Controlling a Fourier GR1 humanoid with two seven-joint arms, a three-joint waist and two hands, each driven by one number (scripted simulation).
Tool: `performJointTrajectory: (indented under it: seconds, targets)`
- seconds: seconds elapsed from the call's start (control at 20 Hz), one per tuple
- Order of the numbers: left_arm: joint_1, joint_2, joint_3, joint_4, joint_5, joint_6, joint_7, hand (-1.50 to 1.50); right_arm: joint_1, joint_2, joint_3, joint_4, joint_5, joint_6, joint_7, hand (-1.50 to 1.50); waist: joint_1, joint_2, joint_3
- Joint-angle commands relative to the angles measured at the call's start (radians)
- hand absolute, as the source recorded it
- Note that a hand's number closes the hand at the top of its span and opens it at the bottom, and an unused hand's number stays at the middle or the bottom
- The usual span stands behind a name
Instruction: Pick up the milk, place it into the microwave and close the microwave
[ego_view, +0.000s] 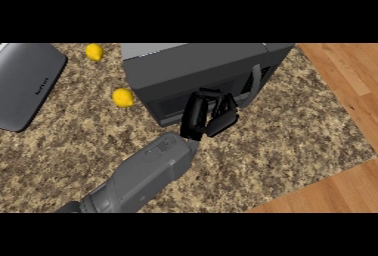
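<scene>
The black left hand (209, 114), carried on a grey forearm (144, 177) that enters from the lower left, is held with its fingers (198, 107) curled inward near the front of the dark grey box-shaped microwave (199, 62). Nothing is gripped. The microwave's door (171, 103) is seen lying flush with the body, and a pale grey vertical handle (255, 81) is seen just right of the hand. The milk is not seen anywhere in the view, and what lies behind the door cannot be told. One small yellow lemon (123, 97) lies near the microwave's left side, and a second yellow lemon (94, 51) lies farther back. A dark grey flat slab with rounded corners (26, 82) rests at the left edge. Everything is borne by a speckled brown stone counter (280, 150), beyond which a wooden floor (347, 75) is shown.
</scene>
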Motion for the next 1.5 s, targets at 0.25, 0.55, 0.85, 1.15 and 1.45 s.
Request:
performJointTrajectory:
  seconds: [0.25,0.55,0.85,1.15,1.45]
  targets:
    - [-0.099,0.001,0.054,0.085,0.044,0.006,-0.019,1.5,-0.029,-0.053,-0.03,0.044,0.023,0.009,-0.01,-1.5,-0.002,0.011,0.001]
    - [-0.104,0.001,0.036,0.086,0.071,-0.015,-0.03,1.5,-0.046,-0.065,-0.031,0.085,-0.009,0.041,-0.003,-1.5,0.003,0.018,0.001]
    - [-0.11,0.001,0.014,0.092,0.087,-0.012,-0.049,1.5,-0.067,-0.065,-0.04,0.135,-0.047,0.053,0.005,-1.5,0.007,0.022,0.004]
    - [-0.124,0.001,0.0,0.098,0.115,-0.011,-0.053,1.5,-0.098,-0.076,-0.044,0.177,-0.076,0.064,0.021,-1.5,0.022,0.022,0.003]
    - [-0.127,0.001,-0.012,0.101,0.137,-0.018,-0.068,1.5,-0.121,-0.097,-0.05,0.202,-0.092,0.085,0.027,-1.5,0.019,0.025,0.003]
